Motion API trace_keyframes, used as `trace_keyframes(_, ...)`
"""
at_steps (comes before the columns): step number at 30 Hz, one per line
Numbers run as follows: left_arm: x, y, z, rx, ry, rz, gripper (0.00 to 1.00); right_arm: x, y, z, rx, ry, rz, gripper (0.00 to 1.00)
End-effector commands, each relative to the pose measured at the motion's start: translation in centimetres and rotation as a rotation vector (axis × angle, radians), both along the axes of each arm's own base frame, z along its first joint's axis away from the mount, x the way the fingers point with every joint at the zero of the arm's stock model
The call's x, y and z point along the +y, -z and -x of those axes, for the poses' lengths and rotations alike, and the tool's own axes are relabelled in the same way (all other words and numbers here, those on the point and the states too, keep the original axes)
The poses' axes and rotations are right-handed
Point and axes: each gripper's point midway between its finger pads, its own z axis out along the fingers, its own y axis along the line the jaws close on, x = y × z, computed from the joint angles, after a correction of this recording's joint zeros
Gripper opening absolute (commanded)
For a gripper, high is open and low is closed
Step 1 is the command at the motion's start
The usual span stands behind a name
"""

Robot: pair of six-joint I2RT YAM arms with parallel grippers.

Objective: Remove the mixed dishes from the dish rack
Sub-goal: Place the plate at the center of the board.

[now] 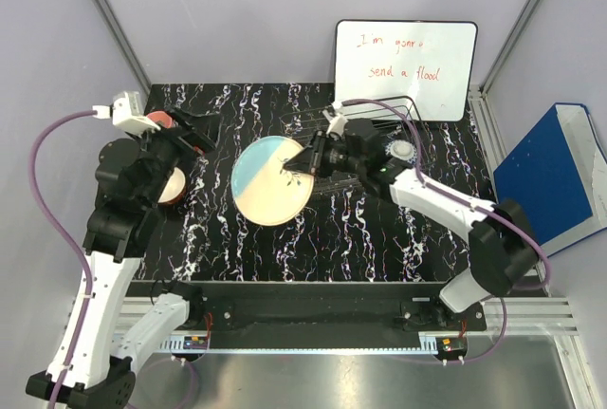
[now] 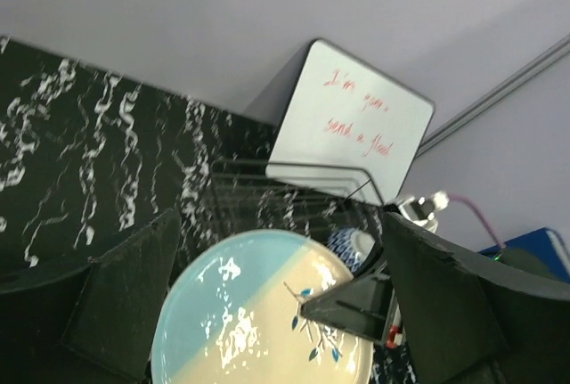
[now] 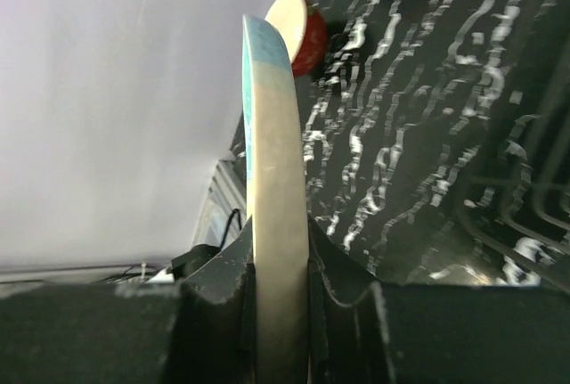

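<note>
The large light-blue-and-cream plate (image 1: 272,179) is held face up over the marbled table, left of the black wire dish rack (image 1: 384,117). My right gripper (image 1: 305,164) is shut on the plate's right rim; in the right wrist view both fingers clamp the plate's edge (image 3: 280,224). My left gripper (image 1: 194,139) is open and empty, left of the plate, with its fingers (image 2: 125,286) spread wide. The red bowl with cream inside (image 1: 173,184) lies under the left arm. A small blue-and-white bowl (image 2: 347,243) shows behind the plate by the rack (image 2: 294,192). A salmon-pink object (image 1: 159,121) sits at the far left.
A white board with red writing (image 1: 405,67) stands behind the rack. A blue panel (image 1: 545,176) leans outside the table's right edge. The red bowl also shows in the right wrist view (image 3: 303,32), beyond the plate.
</note>
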Motion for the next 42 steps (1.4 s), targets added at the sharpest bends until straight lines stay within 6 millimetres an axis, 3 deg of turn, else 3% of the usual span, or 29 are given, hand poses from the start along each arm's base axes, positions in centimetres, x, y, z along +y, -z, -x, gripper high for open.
trace_keyframes(1, 0.8, 0.8, 1.3, 0.008, -0.037, -0.012, 0.99, 4.2, -8.8, 0.0, -0.148, -0.06, -0.236, 0.0)
trace_keyframes(2, 0.7, 0.9, 1.6, 0.01, -0.031, -0.007, 0.99, 4.9, -7.6, -0.4, -0.116, -0.062, -0.226, 0.0)
trace_keyframes(7, 0.9, 1.2, 3.1, 0.015, -0.031, 0.005, 0.99, 7.8, -6.3, -1.4, -0.062, -0.088, -0.257, 0.0)
trace_keyframes(15, 2.9, 0.6, 5.0, 0.009, -0.105, -0.035, 0.99, 12.5, -3.3, -4.6, -0.015, -0.15, -0.218, 0.0)
trace_keyframes(18, 3.2, 0.9, 5.1, 0.013, -0.117, -0.044, 0.99, 13.8, -1.8, -5.6, 0.011, -0.166, -0.193, 0.0)
trace_keyframes(19, 3.1, 1.1, 5.0, 0.018, -0.117, -0.042, 0.99, 14.3, -0.5, -6.0, 0.028, -0.168, -0.177, 0.0)
trace_keyframes(20, 3.0, 1.2, 5.0, 0.02, -0.114, -0.041, 0.99, 14.6, -0.8, -6.3, 0.024, -0.168, -0.184, 0.0)
trace_keyframes(29, 2.0, 2.8, 4.3, 0.061, -0.075, -0.03, 0.99, 16.1, 3.7, -9.1, 0.072, -0.111, -0.098, 0.0)
trace_keyframes(42, 0.9, 3.9, 3.8, 0.083, -0.036, -0.029, 0.99, 17.7, 7.1, -12.0, 0.091, -0.08, -0.023, 0.0)
